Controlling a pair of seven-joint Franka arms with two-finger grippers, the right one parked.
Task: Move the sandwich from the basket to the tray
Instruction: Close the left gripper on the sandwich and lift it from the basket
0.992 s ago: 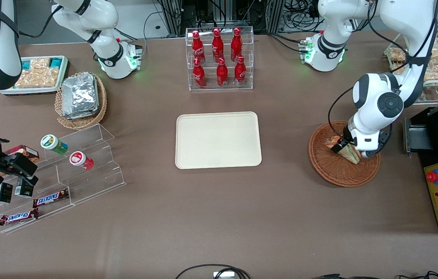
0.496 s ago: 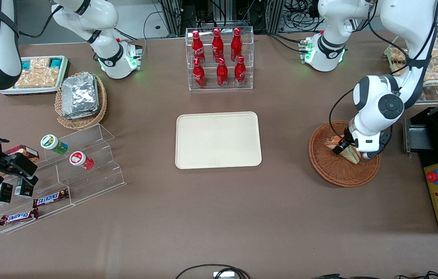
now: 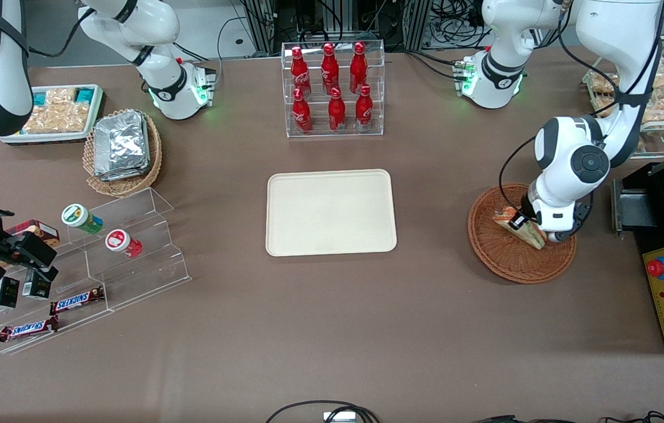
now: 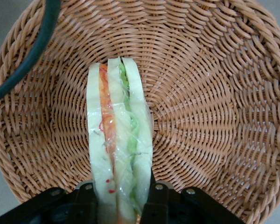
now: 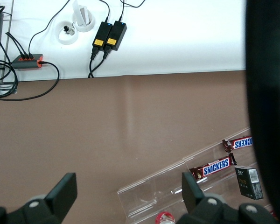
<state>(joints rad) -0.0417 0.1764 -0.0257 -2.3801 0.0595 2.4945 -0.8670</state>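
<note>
The tool (image 4: pixel 120 198) pinches the sandwich (image 4: pixel 119 149) tight inside the basket (image 3: pixel 508 261) at the right of the front view, so next it should lift and carry it to the tray (image 3: pixel 331 212) in the middle.

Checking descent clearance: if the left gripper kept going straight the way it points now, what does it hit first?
The gripper is shut on the sandwich, pointing down into the basket. Going straight on, the sandwich's lower end would probably press into the woven basket floor first; the depth left is unclear.
</note>
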